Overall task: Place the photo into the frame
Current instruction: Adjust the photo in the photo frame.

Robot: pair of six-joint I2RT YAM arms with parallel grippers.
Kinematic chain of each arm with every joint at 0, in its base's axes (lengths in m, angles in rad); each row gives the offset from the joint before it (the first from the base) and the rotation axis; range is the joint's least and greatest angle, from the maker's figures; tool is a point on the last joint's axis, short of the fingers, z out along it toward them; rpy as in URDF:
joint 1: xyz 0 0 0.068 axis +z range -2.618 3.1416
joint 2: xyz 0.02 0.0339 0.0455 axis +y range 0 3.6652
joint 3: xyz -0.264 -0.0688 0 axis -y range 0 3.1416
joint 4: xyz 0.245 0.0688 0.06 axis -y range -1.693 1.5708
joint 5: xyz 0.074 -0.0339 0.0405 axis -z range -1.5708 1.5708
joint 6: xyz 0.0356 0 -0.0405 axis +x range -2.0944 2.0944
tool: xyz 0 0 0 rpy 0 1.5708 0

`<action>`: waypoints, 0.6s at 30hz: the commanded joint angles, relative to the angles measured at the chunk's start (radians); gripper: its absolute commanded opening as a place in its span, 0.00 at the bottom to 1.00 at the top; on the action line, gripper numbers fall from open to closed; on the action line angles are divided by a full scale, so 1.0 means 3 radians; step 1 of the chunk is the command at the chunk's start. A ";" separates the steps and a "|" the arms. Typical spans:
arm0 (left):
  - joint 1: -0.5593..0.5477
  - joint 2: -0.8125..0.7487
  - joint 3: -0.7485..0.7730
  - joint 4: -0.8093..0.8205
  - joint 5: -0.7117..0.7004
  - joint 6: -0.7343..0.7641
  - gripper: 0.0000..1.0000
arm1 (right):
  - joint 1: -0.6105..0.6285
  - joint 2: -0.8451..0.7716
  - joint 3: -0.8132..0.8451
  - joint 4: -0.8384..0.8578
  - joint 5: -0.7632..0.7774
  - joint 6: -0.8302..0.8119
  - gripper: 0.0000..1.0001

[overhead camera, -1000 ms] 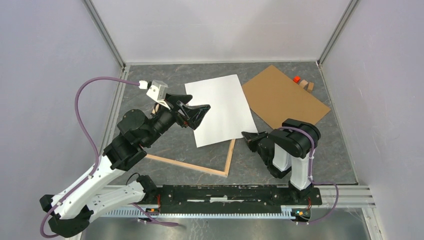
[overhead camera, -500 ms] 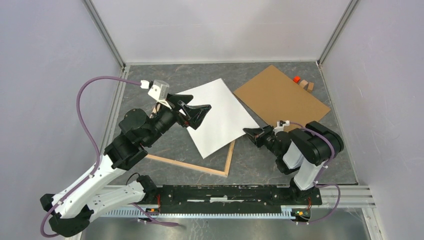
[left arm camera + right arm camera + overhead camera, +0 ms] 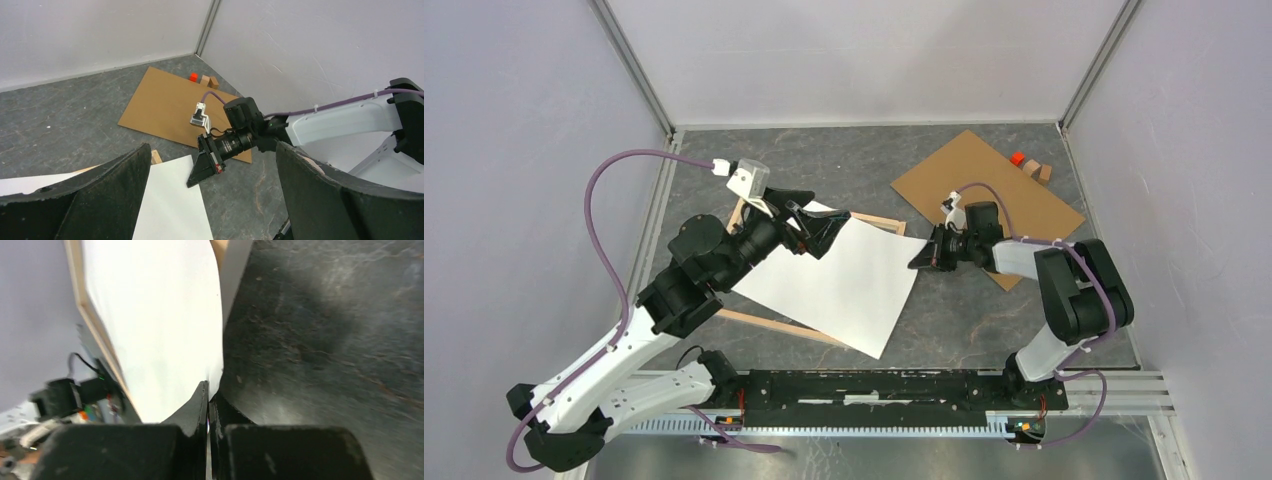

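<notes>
The photo (image 3: 834, 285) shows only its plain white back and lies slanted across the frame (image 3: 876, 222), whose pale wood rails show at the far side and the near side. My right gripper (image 3: 921, 260) is shut on the photo's right edge; in the right wrist view the sheet (image 3: 160, 330) runs into the closed gripper (image 3: 208, 396). My left gripper (image 3: 824, 226) is open and empty, hovering over the photo's far left corner. In the left wrist view the photo (image 3: 170, 200) lies low between the wide-apart fingers (image 3: 100, 195).
The brown backing board (image 3: 989, 190) lies at the back right, just behind my right gripper; it also shows in the left wrist view (image 3: 170, 107). A small red block (image 3: 1017, 158) and a wooden block (image 3: 1042, 171) sit by the right wall.
My right arm has turned its wrist, turning the photo clockwise and drawing it over the frame. My left gripper has shifted only slightly and stays open.
</notes>
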 commanded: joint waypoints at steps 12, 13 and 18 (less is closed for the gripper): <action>0.0011 0.0035 0.0127 0.0042 0.0071 -0.0044 1.00 | -0.0050 0.0061 0.0840 -0.1641 0.0214 -0.1412 0.03; 0.0013 0.0030 0.0129 0.0043 0.0075 -0.0046 1.00 | -0.0044 0.0056 0.0861 -0.1611 0.0207 -0.1388 0.03; 0.0011 0.0031 0.0123 0.0041 0.0062 -0.0045 1.00 | 0.0024 0.0071 0.0882 -0.1335 0.0215 -0.1095 0.01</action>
